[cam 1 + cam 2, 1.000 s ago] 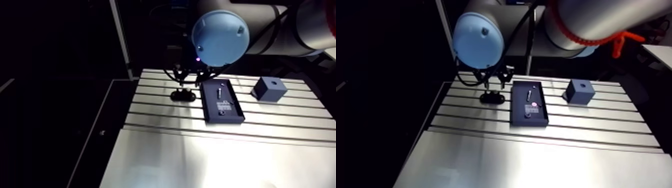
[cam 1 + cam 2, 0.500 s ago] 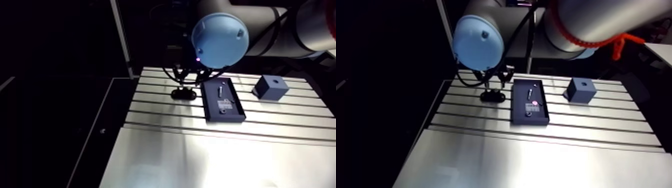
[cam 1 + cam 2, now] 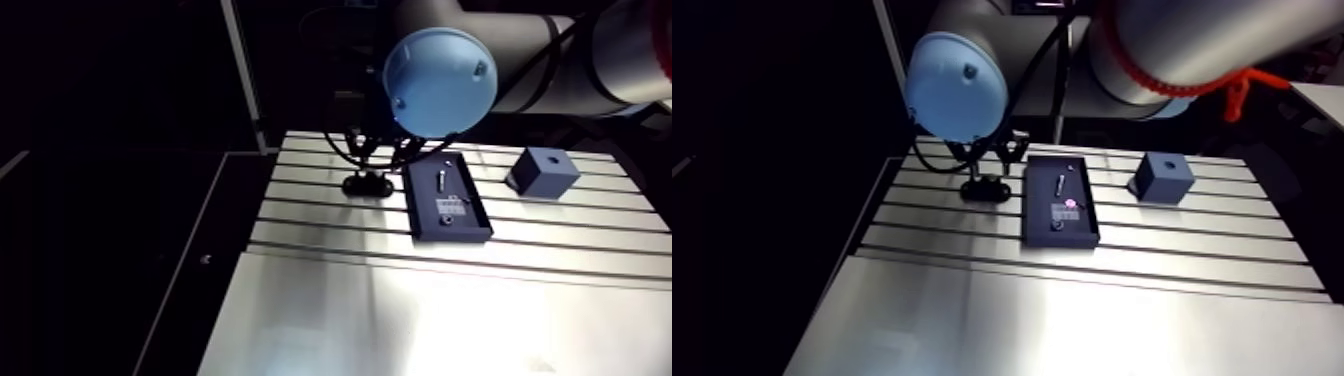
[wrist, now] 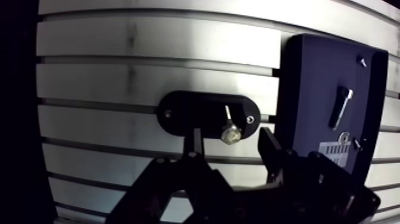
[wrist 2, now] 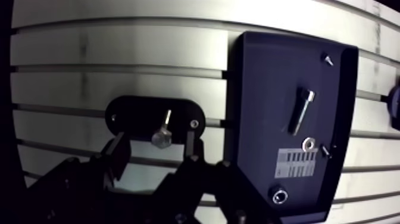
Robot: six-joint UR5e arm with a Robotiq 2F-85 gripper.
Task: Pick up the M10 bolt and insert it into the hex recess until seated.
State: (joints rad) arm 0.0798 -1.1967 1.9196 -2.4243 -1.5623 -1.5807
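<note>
Tool [image 4: 230,137] largely hidden behind blue joint cap [image 3: 440,80] (arm view), tray label [image 5: 296,164] print unreadable

M10 bolt [image 4: 230,133]: silver, hex head, thin bright shank. Sat approx. mid-length of black oval fixture plate [image 4: 178,113], head at one long edge, shank pointing across plate's dark recess [image 4: 211,111]. Looked tilted; couldn't tell if seated. Plate lay flat, 1 small screw per end, just beside dark tray [image 4: 315,71], not touching.

Tabletop [image 4: 149,42] silver, dark slot stripes. Fixture [image 4: 178,113] ahead of gripper [image 4: 229,139] black; its bolt [image 4: 230,134] silver. Tray [image 4: 309,77] dark navy, white striped label [image 5: 294,164].
</note>
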